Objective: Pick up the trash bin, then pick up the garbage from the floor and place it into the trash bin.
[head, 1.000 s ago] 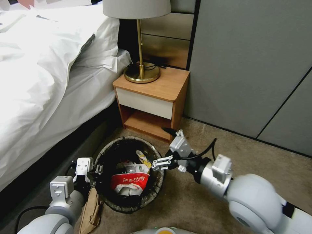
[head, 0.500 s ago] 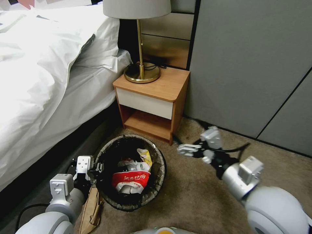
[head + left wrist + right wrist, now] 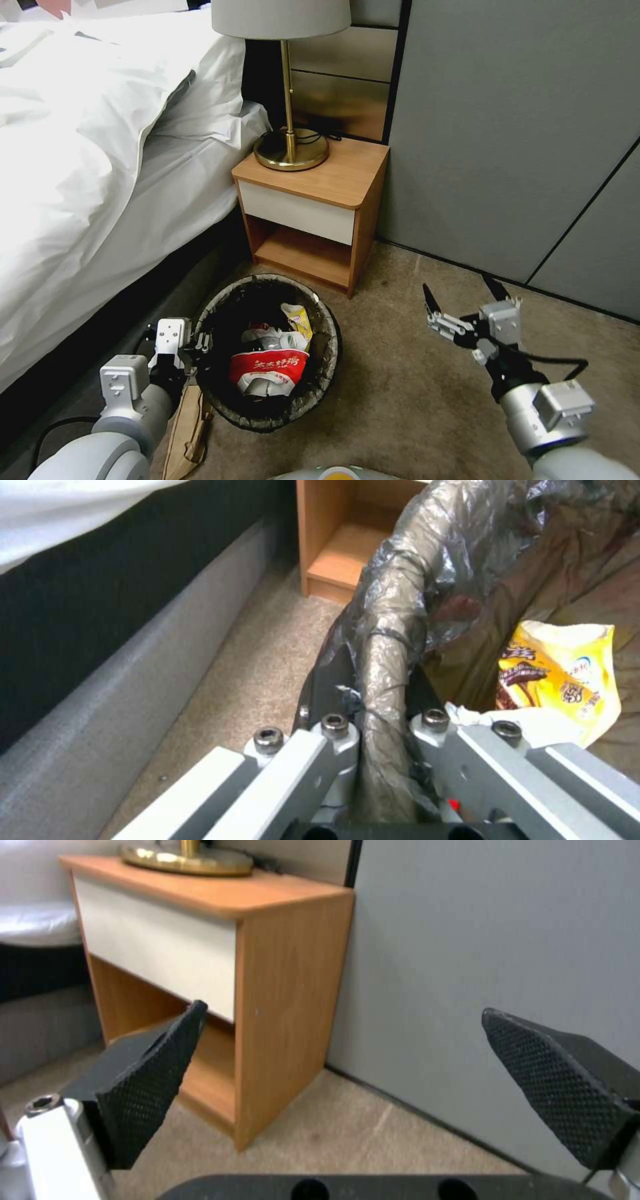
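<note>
Here, left gripper (image 3: 383, 720) clamping trash bin (image 3: 327, 360) rim (bag-lined), right gripper (image 3: 463, 297) spread wide, empty

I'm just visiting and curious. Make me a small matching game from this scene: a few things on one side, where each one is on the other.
Things:
1. left gripper
2. right gripper
3. yellow snack wrapper
4. lamp

Places:
a. on the nightstand
b. inside the trash bin
c. clamped on the trash bin's rim
d. open above bare carpet

Pairs: 1-c, 2-d, 3-b, 4-a
</note>
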You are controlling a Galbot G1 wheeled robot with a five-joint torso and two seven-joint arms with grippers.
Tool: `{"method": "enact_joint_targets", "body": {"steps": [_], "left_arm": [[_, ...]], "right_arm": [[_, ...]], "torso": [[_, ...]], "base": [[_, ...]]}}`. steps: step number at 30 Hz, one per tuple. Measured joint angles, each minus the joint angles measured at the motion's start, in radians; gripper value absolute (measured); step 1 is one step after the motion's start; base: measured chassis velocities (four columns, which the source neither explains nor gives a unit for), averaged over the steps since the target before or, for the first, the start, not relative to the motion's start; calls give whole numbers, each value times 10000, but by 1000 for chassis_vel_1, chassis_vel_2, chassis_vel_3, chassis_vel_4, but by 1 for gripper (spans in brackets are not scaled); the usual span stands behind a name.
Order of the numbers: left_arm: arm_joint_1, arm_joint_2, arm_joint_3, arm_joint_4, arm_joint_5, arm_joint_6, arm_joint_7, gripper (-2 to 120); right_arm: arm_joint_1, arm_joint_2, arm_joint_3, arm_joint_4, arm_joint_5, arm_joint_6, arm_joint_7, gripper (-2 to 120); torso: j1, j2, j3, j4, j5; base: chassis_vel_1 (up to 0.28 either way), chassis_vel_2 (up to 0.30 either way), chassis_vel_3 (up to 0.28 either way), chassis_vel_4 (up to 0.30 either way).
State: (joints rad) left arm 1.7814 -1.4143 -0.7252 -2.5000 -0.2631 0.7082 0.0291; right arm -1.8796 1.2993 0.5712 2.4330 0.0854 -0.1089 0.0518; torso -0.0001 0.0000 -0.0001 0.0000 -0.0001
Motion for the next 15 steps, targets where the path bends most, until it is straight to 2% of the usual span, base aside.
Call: {"method": "enact_joint_targets", "body": {"steps": [8,15], "left_arm": [[11,-77,3,0,-81,4,4,1],[-3,-33,0,0,-219,-1,5,1]], "right_arm": [[-262,25,-108,-21,-99,299,313,100],[-323,107,-142,81,-209,306,415,100]], "torso": [[0,0,0,0,1],[0,0,1,-1,1]], "base": [[0,0,0,0],[37,53,53,44]]}}
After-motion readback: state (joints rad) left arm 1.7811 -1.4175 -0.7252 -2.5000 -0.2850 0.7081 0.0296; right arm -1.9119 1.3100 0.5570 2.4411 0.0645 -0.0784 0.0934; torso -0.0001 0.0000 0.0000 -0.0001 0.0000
